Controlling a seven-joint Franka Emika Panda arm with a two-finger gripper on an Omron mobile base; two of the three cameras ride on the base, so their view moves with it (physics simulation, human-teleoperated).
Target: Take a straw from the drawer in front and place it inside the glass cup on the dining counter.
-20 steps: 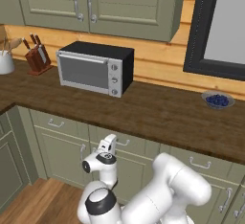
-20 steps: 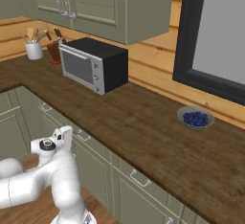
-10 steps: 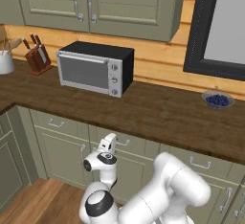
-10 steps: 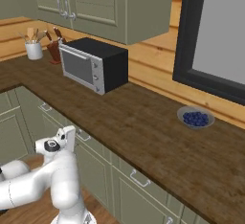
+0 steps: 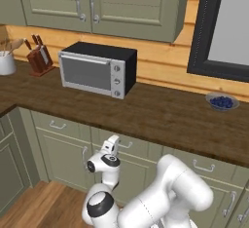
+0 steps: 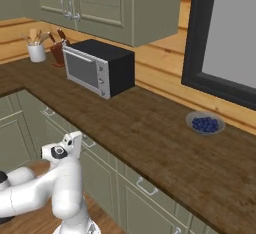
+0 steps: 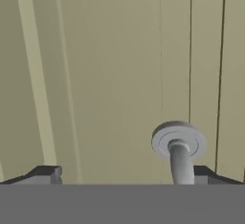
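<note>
Looking along the hand, the gripper (image 7: 124, 174) stands very close to a sage-green cabinet front, and its two dark fingertips (image 7: 45, 174) are spread wide with a handle between them. A silver handle (image 7: 178, 147) with a round base is fixed on this green panel; its post comes toward the camera just beside the right fingertip, and I cannot tell if they touch. The jaws are wide open and hold nothing.

In the left base view the hand (image 5: 108, 155) is low, in front of the drawer (image 5: 124, 144) that sits under the worktop (image 5: 160, 117). This drawer is closed, so the straw cannot be seen.

Taking the toaster oven (image 5: 97, 68) as the landmark: the hand is below it and a little to its right, in front of the cabinet row. The dark brown worktop carries the toaster oven. To the left of the toaster oven stands a knife block (image 5: 38, 60), and further left a white pot with wooden utensils (image 5: 7, 61). Far to the right of the toaster oven, near the wall, is a small bowl of blueberries (image 5: 222, 101). Above the toaster oven hang green upper cabinets (image 5: 99, 4) with two silver handles. Up and to the right of it a dark frame (image 5: 220, 29) is on the wooden wall.
</note>
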